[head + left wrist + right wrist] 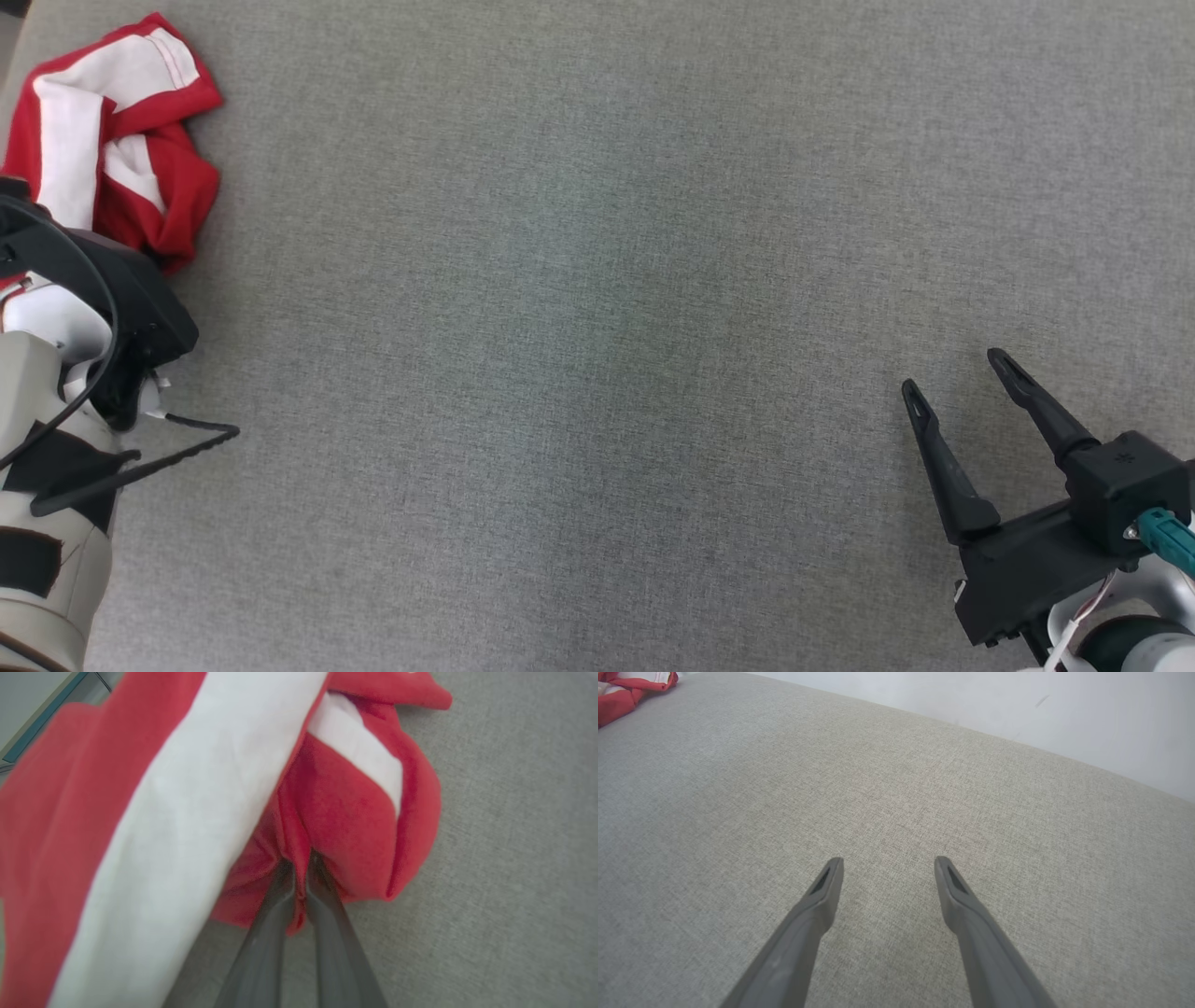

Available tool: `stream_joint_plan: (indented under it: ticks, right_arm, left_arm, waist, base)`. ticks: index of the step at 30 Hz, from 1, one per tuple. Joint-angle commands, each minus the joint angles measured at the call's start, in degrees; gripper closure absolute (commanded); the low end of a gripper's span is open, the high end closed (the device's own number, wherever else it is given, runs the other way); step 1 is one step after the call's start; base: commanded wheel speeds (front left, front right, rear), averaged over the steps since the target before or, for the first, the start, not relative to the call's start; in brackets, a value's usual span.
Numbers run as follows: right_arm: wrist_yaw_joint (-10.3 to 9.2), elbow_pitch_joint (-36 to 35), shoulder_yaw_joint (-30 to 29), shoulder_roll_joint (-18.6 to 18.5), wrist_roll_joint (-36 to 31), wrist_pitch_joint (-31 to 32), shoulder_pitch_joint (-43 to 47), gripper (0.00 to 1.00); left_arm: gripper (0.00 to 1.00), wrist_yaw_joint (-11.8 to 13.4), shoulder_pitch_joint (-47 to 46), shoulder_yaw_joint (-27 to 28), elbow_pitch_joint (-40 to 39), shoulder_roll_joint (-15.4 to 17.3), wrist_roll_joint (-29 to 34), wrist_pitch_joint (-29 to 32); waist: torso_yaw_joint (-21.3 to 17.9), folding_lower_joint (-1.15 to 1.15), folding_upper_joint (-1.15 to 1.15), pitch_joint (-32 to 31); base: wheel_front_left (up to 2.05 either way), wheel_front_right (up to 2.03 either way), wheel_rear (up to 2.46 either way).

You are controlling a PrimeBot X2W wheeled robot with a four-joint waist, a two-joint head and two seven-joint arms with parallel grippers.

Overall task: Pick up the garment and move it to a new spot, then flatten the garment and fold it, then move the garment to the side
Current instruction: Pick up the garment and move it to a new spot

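The garment point(112, 140) is a crumpled red and white cloth lying at the far left of the grey surface. In the left wrist view the garment point(187, 812) is very close, and my left gripper point(301, 863) has its two dark fingers pressed together on a red fold at its near edge. From the head, the left wrist housing point(131, 299) covers those fingers. My right gripper point(954, 371) hovers at the lower right, far from the cloth, open and holding nothing. In its own view the right gripper point(887, 861) stands over bare fabric, and the garment point(621, 690) peeks in at the top left corner.
The grey woven surface point(597, 336) stretches wide between the two arms. A black cable point(187, 439) loops off my left forearm. A pale wall point(1017, 704) rises behind the surface's far edge. A teal-edged border point(42, 718) lies beyond the cloth.
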Motion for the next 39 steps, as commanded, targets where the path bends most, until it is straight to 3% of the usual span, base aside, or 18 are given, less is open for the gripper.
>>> stream_joint_plan:
  ticks: [1, 11, 21, 36, 39]
  right_arm:
    - [-0.12, 0.18, -0.13, 0.13, 0.44, -0.36, -0.78, 0.0]
    - [-0.12, 3.66, 1.39, 1.59, 1.07, -2.4, -2.08, 0.0]
    - [-0.12, 10.63, 3.62, 4.17, 2.5, -6.38, -3.53, 0.0]
    - [-0.12, 19.87, 6.1, 6.26, 5.75, -12.46, -3.6, 0.0]
    - [-0.12, 21.27, 6.21, 6.3, 7.03, -13.55, -3.76, 0.0]
  left_arm:
    - [1.0, 0.62, 0.12, -0.27, 0.96, -0.72, -0.05, -0.32]
    - [1.0, 1.07, -2.0, -1.01, 0.5, -0.36, 0.97, -5.44]
    - [1.0, -0.63, -4.59, -7.82, -3.07, -0.03, 6.98, -8.64]
    - [1.0, -3.13, -4.82, -21.44, -16.78, -5.4, 12.0, -5.91]
    - [1.0, -2.93, -3.21, -29.26, -22.65, -6.1, 12.56, -4.77]
  waist:
    - [-0.36, 0.0, 0.0, 0.04]
    - [-0.68, 0.0, 0.0, -3.2]
    - [-2.81, 0.0, 0.0, -12.23]
    - [-12.46, 0.0, 0.0, -22.92]
    - [-15.91, 0.0, 0.0, -23.58]
  base:
    - [0.0, 0.0, 0.0]
    - [0.0, 0.0, 0.0]
    - [0.0, 0.0, 0.0]
    - [0.0, 0.0, 0.0]
    - [0.0, 0.0, 0.0]
